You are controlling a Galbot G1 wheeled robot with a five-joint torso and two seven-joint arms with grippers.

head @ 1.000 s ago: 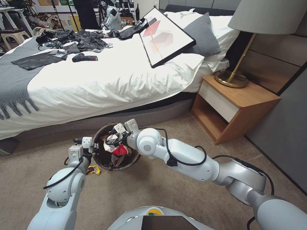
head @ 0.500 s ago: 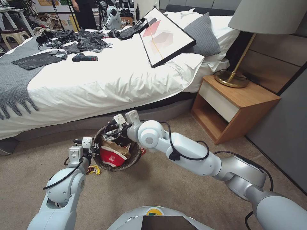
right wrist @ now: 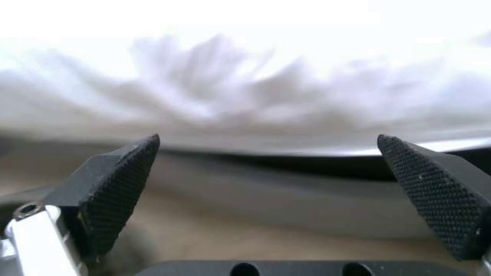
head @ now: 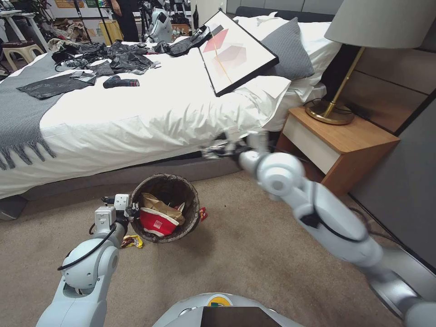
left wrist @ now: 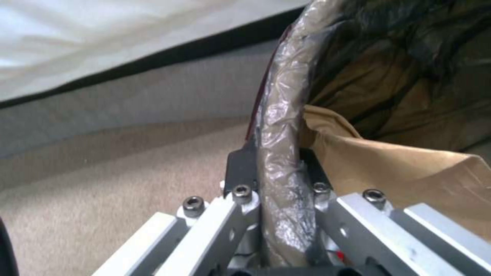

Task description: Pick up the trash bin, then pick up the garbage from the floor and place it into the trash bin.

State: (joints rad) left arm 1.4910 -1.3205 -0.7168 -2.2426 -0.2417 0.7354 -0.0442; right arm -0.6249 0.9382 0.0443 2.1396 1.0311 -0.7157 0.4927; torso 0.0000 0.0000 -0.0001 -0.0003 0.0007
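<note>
The left gripper (left wrist: 279,180) is clamped on the bag-lined rim of the trash bin (head: 190,222), which sits on the carpet just short of the bed (head: 136,118). The right gripper (right wrist: 268,191), jaws spread wide and empty, hangs at the bin's two o'clock against the bed's side. The step looks like fetching more garbage: a yellow wrapper (head: 132,241) lies at the bin's seven o'clock (a red scrap (head: 202,213) touches its three o'clock side), so the next move calls for lowering the free gripper to one of these.

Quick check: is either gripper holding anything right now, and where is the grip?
The left gripper is shut on the trash bin, clamping its bag-covered rim. The right gripper is open and holds nothing, out by the bed's edge.
</note>
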